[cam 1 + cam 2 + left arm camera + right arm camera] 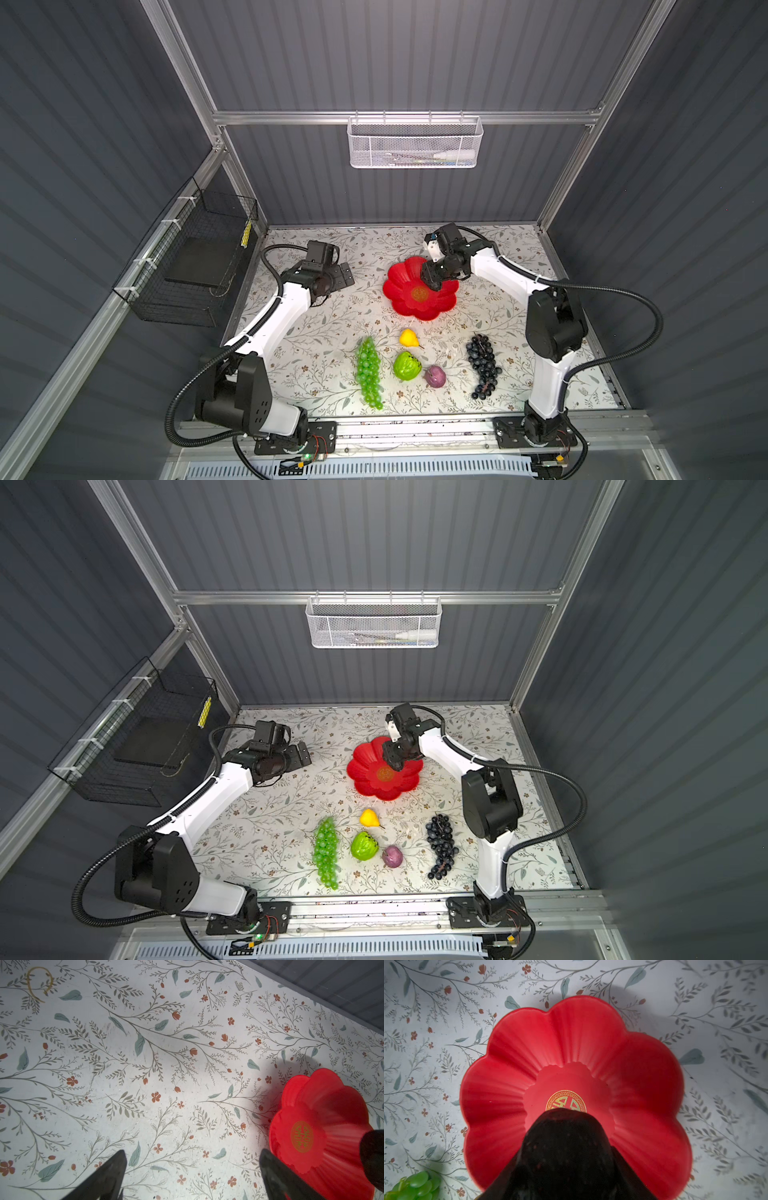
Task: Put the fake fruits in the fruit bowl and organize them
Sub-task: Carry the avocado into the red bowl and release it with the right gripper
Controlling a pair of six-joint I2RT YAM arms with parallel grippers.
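Toward the far left corner of the counter (307, 332) we find the left pincer (344, 276) hanging above the floral surface, its jaws spread wide with nothing between them. Its wrist view shows the dark fingertips (116, 1165) well apart over bare pattern. Next, close to the near edge, the green grape bunch (368, 372) lies lengthwise, one end pointing at that edge. Just right of it sits the bright green bumpy fruit (406, 365), and the yellow pear (409, 337) rests a little beyond it toward the middle, apart from both. In both top views the fruit bowl (398, 286) stands upright around the middle of the counter, somewhat nearer the far edge than the loose fruits. The right pincer (430, 280) reaches in from the right over the bowl's far right petals and pinches the black avocado (566, 1147), which sits over the bowl's centre and hides part of the gold emblem (560, 1098) in the right wrist view. We cannot tell whether the avocado touches the bowl's floor. Farther right along the near edge the small purple fruit (435, 376) lies just beside the bumpy fruit, not touching it. The dark grape bunch (483, 365) lies lengthwise last in the row, near the right arm's base.
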